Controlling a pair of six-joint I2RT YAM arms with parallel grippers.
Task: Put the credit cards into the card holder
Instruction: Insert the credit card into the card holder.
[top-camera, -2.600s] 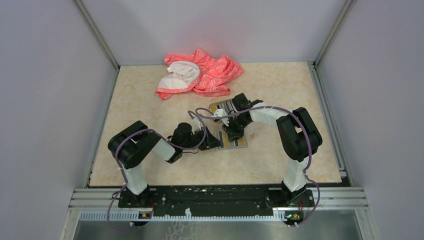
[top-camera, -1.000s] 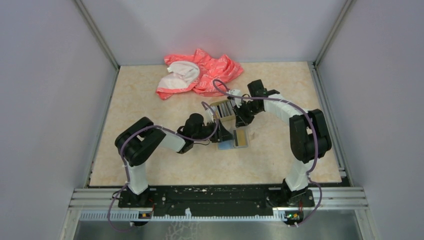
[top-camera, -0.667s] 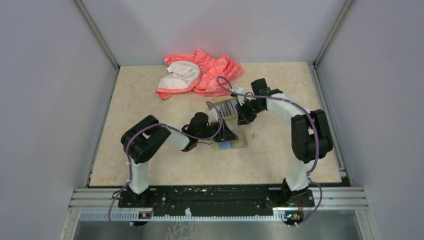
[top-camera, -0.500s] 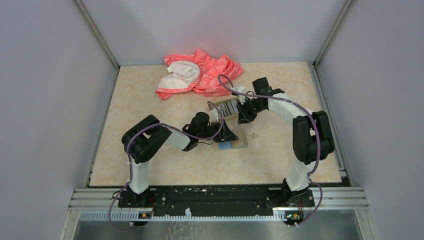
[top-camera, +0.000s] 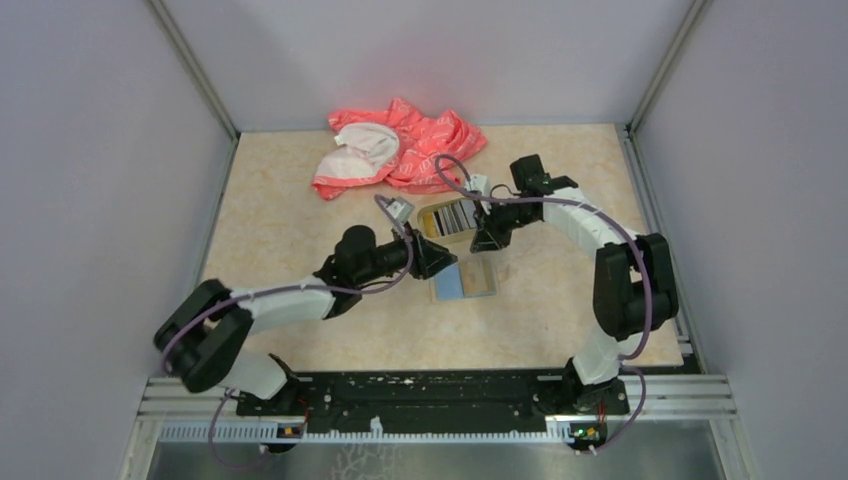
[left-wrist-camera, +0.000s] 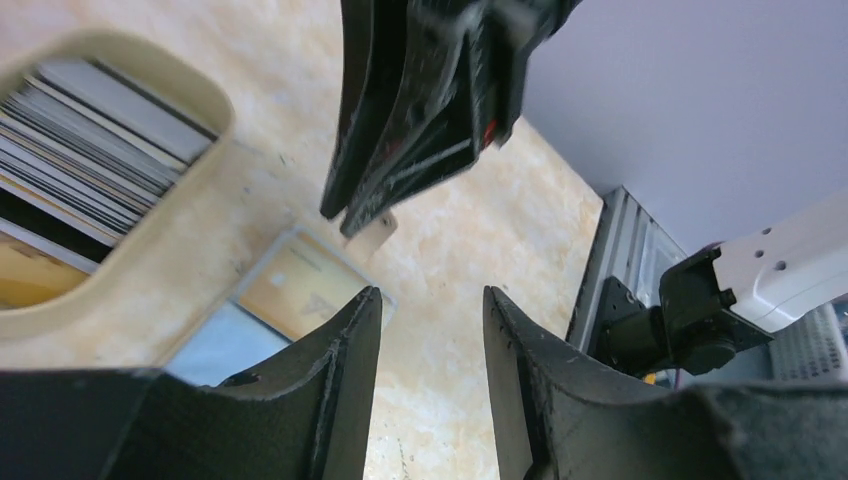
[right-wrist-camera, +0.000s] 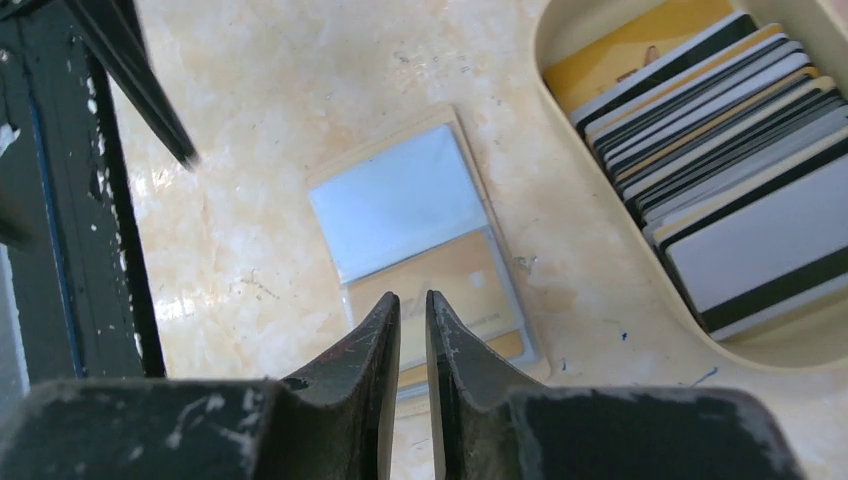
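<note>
Card holder (right-wrist-camera: 425, 255) flat beside tray (right-wrist-camera: 600, 230)

Cards (right-wrist-camera: 720, 150) in tray (right-wrist-camera: 800, 345), holder (right-wrist-camera: 425, 235) beside

You have a crumpled pink-and-white cloth (top-camera: 400, 146) at the far edge of the beige marbled counter (top-camera: 280, 220), near the back wall

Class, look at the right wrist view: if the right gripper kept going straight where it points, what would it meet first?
Most likely the card holder, lying open on the table just beyond the right gripper; depth is uncertain.
</note>
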